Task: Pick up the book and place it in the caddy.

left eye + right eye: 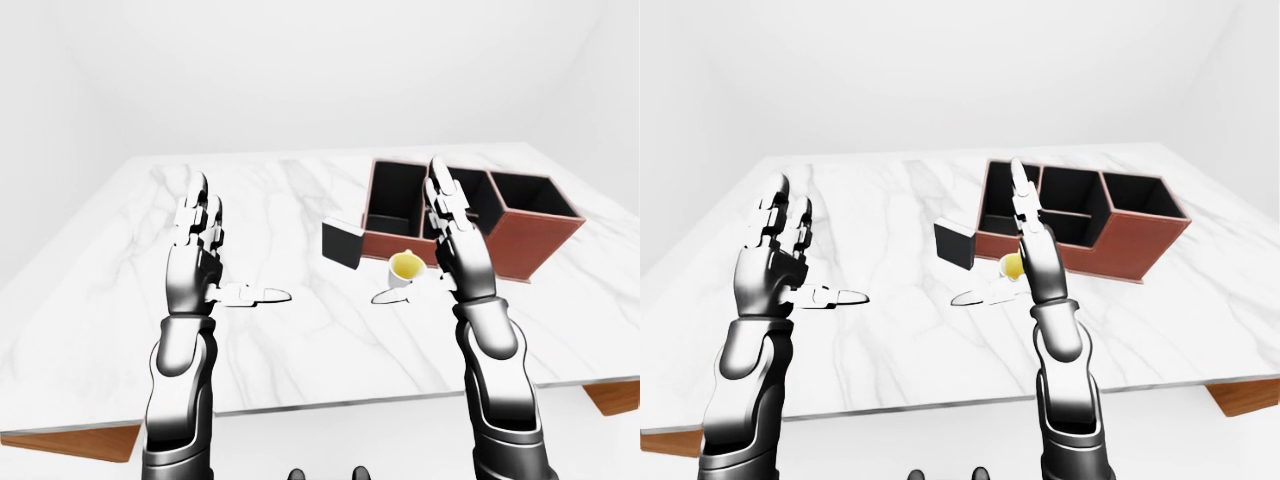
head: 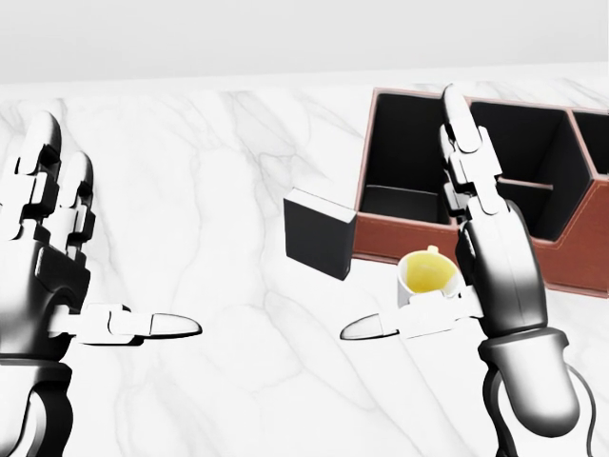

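Observation:
A dark book [image 2: 319, 233] stands upright on the white marble table [image 2: 219, 152], just left of the brown caddy [image 2: 381, 243]. The caddy has several black compartments, all showing empty. My right hand [image 2: 404, 219] is open, fingers pointing up and thumb out to the left, below and to the right of the book and in front of the caddy. Far to the left of the book, my left hand [image 2: 119, 226] is open in the same pose. Neither hand touches the book.
A white mug [image 2: 425, 274] with a yellow inside sits against the caddy's near wall, beside my right palm and partly hidden by it. The table's near edge [image 1: 330, 405] shows in the left-eye view, with a brown corner [image 1: 612, 395] below it at right.

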`<state>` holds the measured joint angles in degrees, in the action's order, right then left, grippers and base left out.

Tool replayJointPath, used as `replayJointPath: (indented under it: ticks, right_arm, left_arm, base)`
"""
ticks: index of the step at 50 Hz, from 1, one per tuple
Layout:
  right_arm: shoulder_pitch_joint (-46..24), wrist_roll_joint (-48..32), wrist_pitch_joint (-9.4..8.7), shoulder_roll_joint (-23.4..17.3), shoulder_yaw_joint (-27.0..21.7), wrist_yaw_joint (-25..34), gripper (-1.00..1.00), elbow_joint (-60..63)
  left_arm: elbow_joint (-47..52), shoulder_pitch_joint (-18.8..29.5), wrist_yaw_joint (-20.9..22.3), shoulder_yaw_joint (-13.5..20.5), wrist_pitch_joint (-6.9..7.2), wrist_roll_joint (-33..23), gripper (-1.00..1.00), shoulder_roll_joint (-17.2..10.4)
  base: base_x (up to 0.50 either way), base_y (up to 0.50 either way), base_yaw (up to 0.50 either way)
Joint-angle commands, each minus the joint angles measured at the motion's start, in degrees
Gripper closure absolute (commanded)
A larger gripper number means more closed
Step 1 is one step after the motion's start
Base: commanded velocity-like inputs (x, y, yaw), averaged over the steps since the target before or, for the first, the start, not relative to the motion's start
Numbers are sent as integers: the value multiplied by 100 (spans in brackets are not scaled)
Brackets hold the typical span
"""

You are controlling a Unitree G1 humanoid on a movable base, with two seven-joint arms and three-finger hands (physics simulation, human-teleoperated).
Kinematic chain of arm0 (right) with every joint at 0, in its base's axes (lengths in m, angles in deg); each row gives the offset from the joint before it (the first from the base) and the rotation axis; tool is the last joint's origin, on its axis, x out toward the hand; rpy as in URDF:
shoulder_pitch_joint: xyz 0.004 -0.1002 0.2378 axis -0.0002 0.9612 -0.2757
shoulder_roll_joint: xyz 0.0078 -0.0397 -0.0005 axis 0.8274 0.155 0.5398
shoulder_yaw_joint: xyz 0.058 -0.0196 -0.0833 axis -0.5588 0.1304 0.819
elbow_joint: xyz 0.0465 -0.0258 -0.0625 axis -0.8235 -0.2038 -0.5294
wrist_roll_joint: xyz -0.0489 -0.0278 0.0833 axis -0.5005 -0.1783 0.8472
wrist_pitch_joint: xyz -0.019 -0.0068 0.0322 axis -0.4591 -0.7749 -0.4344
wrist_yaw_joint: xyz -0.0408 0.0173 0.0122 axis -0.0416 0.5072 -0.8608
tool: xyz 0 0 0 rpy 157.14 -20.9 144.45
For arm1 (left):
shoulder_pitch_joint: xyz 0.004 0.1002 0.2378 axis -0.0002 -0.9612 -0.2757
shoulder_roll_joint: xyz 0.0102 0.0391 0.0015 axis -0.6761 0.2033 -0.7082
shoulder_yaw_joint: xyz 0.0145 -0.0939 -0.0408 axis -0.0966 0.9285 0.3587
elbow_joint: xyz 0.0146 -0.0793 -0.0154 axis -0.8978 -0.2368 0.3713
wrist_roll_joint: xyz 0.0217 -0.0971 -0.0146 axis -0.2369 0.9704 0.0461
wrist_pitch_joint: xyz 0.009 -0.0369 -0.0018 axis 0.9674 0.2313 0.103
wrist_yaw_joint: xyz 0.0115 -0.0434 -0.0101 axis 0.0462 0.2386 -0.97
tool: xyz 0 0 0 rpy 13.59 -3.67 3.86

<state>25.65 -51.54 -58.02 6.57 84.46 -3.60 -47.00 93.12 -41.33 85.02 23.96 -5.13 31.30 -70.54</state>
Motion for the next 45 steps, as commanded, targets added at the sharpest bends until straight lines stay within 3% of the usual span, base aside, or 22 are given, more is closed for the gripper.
replayJointPath:
  ticks: [1,45]
  right_arm:
    - [25,-7,0,11,14,-3,-100,-18]
    - [116,27,0,25,29,5,-100,-123]
  left_arm:
    - [-46,4,21,14,0,1,-100,-11]
    - [-57,-75,39,-28,0,-54,-100,26]
  base:
    - [19,-1,0]
    - [19,-1,0]
